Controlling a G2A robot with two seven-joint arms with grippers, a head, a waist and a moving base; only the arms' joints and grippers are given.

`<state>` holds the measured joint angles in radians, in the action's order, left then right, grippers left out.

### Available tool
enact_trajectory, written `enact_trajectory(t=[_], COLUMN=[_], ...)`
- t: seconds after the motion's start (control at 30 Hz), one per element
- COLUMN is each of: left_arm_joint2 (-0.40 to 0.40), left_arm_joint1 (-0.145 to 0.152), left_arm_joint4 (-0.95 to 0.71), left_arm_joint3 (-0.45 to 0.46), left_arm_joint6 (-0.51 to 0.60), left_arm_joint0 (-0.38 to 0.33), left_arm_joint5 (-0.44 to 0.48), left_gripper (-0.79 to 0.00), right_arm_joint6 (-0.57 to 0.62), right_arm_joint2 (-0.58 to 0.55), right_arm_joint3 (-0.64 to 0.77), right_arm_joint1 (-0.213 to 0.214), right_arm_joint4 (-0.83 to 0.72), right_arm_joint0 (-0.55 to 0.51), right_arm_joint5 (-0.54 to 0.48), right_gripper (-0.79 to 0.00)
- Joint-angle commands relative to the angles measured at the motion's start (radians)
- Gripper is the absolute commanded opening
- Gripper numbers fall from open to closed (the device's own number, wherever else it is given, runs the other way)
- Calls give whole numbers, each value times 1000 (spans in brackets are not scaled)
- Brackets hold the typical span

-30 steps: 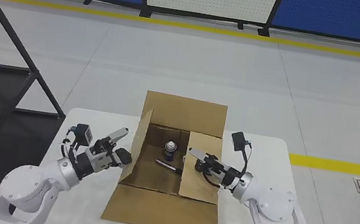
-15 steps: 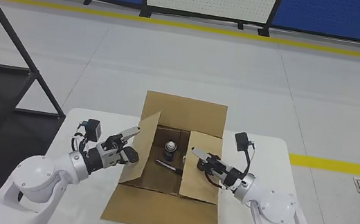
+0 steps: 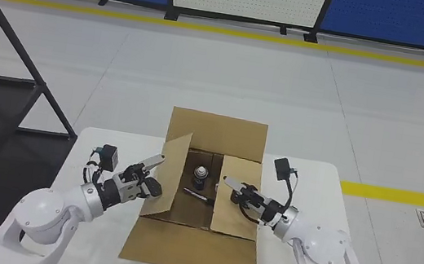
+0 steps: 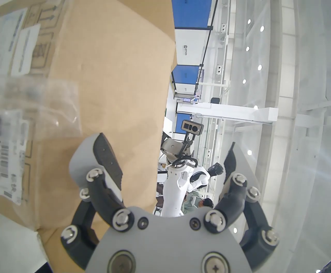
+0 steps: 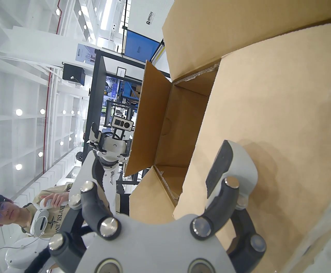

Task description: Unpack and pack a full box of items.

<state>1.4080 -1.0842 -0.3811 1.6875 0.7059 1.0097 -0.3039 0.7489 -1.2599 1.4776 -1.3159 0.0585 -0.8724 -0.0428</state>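
Note:
An open cardboard box [image 3: 194, 249] sits mid-table. Inside it stand a small dark bottle [image 3: 199, 176] and a pen-like item [image 3: 196, 195]. My left gripper [image 3: 146, 173] is open at the box's left flap [image 3: 174, 167], which stands nearly upright. In the left wrist view that flap [image 4: 103, 77] has its edge between the fingers of the left gripper [image 4: 168, 147]. My right gripper [image 3: 239, 191] is open at the right flap [image 3: 237, 197], which lies folded inward over the box. The right wrist view shows the right gripper [image 5: 157, 155] straddling the edge of this flap [image 5: 258, 103].
The white table [image 3: 111, 146] has bare room on both sides of the box. A black metal rack [image 3: 11, 44] stands off the table's left. The far flap [image 3: 220, 133] lies outward away from me and the near flap lies outward toward me.
My left gripper has moved toward the box, and the left flap has swung up and inward. The right gripper has hardly moved.

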Motion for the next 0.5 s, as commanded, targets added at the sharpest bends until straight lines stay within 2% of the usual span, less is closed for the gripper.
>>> enact_trajectory(t=[0.0,0.17,0.47], left_arm_joint2=[-12,-63,-176], left_arm_joint1=[0,-4,-16], left_arm_joint4=[2,18,76], left_arm_joint3=[1,3,-58], left_arm_joint6=[8,22,22], left_arm_joint0=[-7,-31,-134], left_arm_joint5=[-8,-21,-107], left_gripper=[0,0,0], right_arm_joint6=[6,40,45], right_arm_joint2=[9,40,58], right_arm_joint3=[4,5,-13], right_arm_joint1=[1,3,5], right_arm_joint4=[21,56,52], right_arm_joint0=[9,30,35], right_arm_joint5=[20,39,31], right_gripper=[0,0,0])
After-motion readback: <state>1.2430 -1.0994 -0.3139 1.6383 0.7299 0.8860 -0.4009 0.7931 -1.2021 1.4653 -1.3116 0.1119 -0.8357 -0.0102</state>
